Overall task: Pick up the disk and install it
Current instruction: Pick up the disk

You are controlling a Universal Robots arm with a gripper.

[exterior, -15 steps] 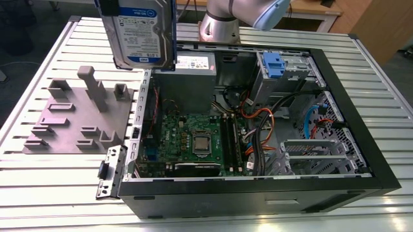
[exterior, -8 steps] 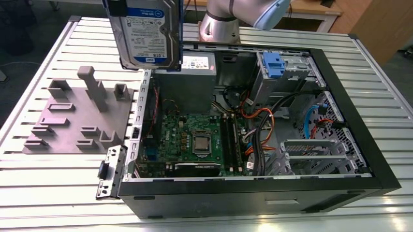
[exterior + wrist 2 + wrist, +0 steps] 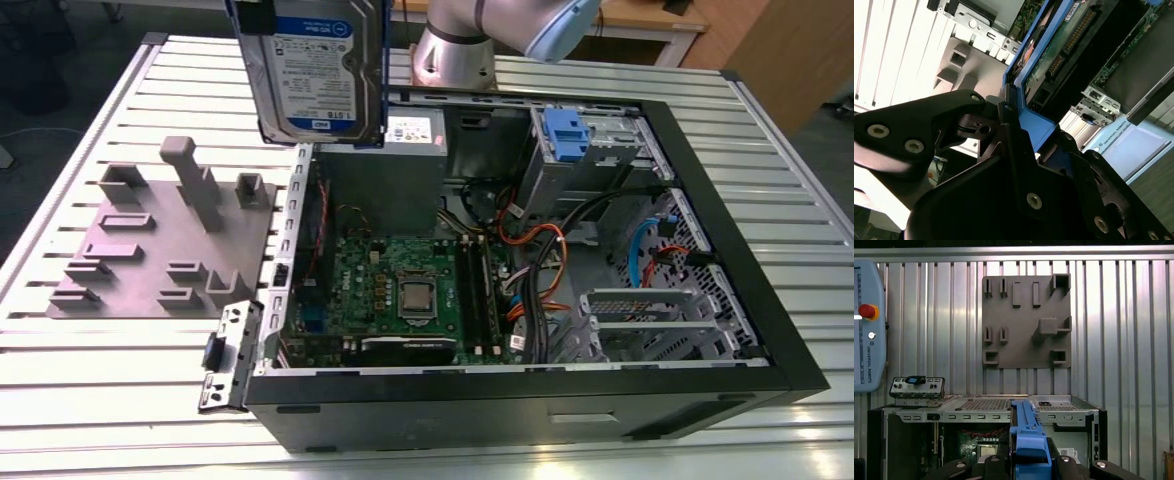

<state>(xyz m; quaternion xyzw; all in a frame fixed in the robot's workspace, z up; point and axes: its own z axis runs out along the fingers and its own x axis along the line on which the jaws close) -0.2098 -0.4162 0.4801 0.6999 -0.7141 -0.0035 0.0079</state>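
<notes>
A: While disk (image 3: 314, 70) hangs upright above the open case's (image 3: 507, 410) far corner, exterior view's left, what are the jaws doing?
B: Pinching its blue rail (image 3: 1021, 420). Disk well clear of surface (image 3: 107, 390).

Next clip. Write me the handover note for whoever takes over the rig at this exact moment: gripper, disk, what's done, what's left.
Gripper: shut on the disk's blue rail, seen in both wrist views.
Disk: in the air, upright, label toward the exterior camera, above the open case's edge on the exterior view's left.
Done: disk picked up.
Left: installing; the disk is not yet inside the case.
</notes>
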